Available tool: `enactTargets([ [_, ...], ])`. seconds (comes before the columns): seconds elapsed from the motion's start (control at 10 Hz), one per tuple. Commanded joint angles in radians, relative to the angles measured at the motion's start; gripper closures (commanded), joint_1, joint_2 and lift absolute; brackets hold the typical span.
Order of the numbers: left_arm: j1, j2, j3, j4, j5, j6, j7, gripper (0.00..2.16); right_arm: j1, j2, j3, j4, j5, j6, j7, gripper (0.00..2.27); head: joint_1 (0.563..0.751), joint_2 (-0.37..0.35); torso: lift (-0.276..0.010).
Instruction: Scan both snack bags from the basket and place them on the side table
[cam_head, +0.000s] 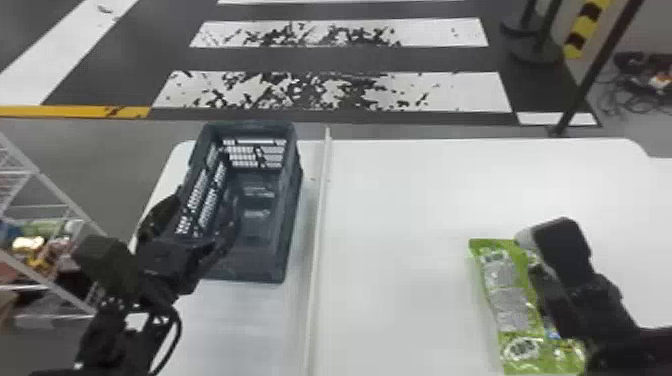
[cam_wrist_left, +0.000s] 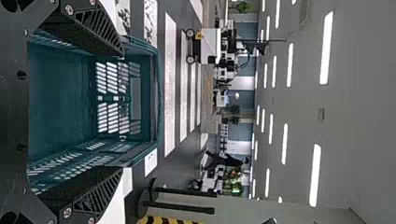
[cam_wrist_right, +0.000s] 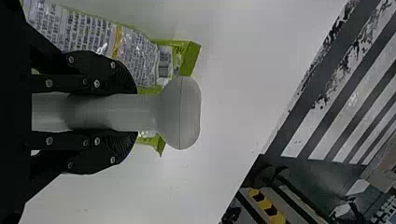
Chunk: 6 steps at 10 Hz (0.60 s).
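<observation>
Green in the head view, a snack bag (cam_head: 507, 295) lies on the surface (cam_head: 400, 225), well apart from the basket (cam_head: 286, 235). Left wrist view: left jaws spread at the basket. Right wrist view: right jaws pinch the scanner (cam_wrist_right: 180, 112); glare off crinkled wrapping might spoil the read.

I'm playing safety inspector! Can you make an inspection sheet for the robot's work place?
Surface: white table, thin pale strip running away from the robot.
Job's things: basket on the left; green snack bag on the right, can't tell if a second lies under it; scanner at the bag, touching unclear.
Clutter: mixed goods on a wire rack.
Grippers: left gripper open at the basket's near end; right gripper shut on the scanner.
Cables: black loop by the left arm; tangle on the floor.
Surroundings: striped floor, yellow-black post.
</observation>
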Motion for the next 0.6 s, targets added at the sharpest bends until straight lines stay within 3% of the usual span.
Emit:
enactTargets([
  [0.0,0.000,0.001,0.000,0.001,0.000,0.000,0.000,0.13,-0.008,0.000,-0.121,0.018,-0.067,-0.005,0.001,2.26,0.695,0.022,-0.075],
  [0.2,-0.003,0.000,0.000,0.001,0.000,0.000,0.002,0.13,-0.019,0.004,-0.257,0.075,-0.142,-0.066,0.001,2.26,0.695,-0.048,-0.075],
  [0.5,-0.003,-0.002,0.000,0.003,0.000,0.003,0.002,0.13,-0.061,0.003,-0.386,0.199,-0.200,-0.152,0.012,2.26,0.695,-0.153,-0.075],
])
